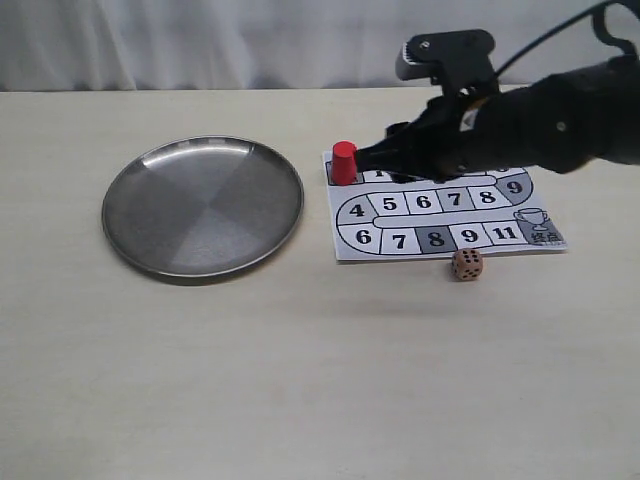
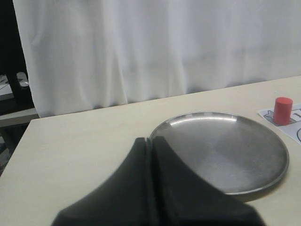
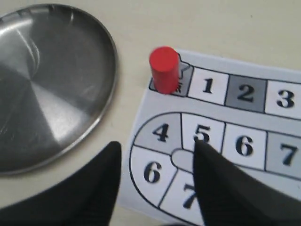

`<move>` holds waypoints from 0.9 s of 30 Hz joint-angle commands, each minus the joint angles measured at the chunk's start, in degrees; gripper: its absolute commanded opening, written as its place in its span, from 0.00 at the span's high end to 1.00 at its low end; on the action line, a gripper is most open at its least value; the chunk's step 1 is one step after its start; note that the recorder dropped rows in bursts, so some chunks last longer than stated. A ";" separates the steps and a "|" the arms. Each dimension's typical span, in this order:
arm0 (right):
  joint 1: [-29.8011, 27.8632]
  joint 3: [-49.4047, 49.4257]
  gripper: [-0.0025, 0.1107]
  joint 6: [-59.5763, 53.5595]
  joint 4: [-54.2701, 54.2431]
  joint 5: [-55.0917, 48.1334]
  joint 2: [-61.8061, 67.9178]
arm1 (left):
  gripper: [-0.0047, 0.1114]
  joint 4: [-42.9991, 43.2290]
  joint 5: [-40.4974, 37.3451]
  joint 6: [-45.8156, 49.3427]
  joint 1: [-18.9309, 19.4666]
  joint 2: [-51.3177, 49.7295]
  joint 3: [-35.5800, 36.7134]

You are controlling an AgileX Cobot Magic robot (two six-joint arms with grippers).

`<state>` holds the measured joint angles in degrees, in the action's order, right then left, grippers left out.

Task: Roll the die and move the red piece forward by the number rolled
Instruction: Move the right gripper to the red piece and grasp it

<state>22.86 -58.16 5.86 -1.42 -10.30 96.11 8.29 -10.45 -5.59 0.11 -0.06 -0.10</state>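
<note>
Die [image 1: 466, 264] lies on the tabletop [image 1: 300, 380] just beside the board [image 1: 346, 250], so the roll appears done; the red piece [image 1: 344, 163] stands on the start square, not yet advanced, with the right hand [image 3: 155, 157] apart near it and the left hand [image 2: 151, 141] together.

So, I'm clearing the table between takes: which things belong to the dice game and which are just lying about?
In the job: die, red piece, numbered board, right gripper.
Lying about: metal plate, possibly a rolling tray; left gripper, shut.
</note>
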 commanded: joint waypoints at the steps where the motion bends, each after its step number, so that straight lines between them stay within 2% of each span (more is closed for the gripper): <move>1: 0.64 -8.56 0.37 -0.66 -0.23 -0.68 7.43 | 0.96 0.00 0.51 -0.05 -0.14 0.06 0.10; 5: 0.64 -16.46 0.29 -0.80 -0.23 -1.95 14.55 | 0.96 0.00 0.51 -0.05 -0.14 0.06 0.10; 9: 0.39 -23.84 0.28 -5.16 -0.23 -2.43 21.91 | 0.96 0.00 0.51 -0.05 -0.14 0.06 0.10; 16: -1.44 -33.94 0.28 -5.16 -0.23 -5.02 30.78 | 0.96 0.00 0.51 -0.05 -0.14 0.06 0.10; 27: -1.82 -35.86 0.28 -5.86 1.02 -3.94 36.12 | 0.96 0.00 0.51 -0.05 -0.14 0.06 0.10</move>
<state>21.48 -93.62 0.55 -1.25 -15.00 132.14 8.29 -10.45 -5.59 0.11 -0.06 -0.10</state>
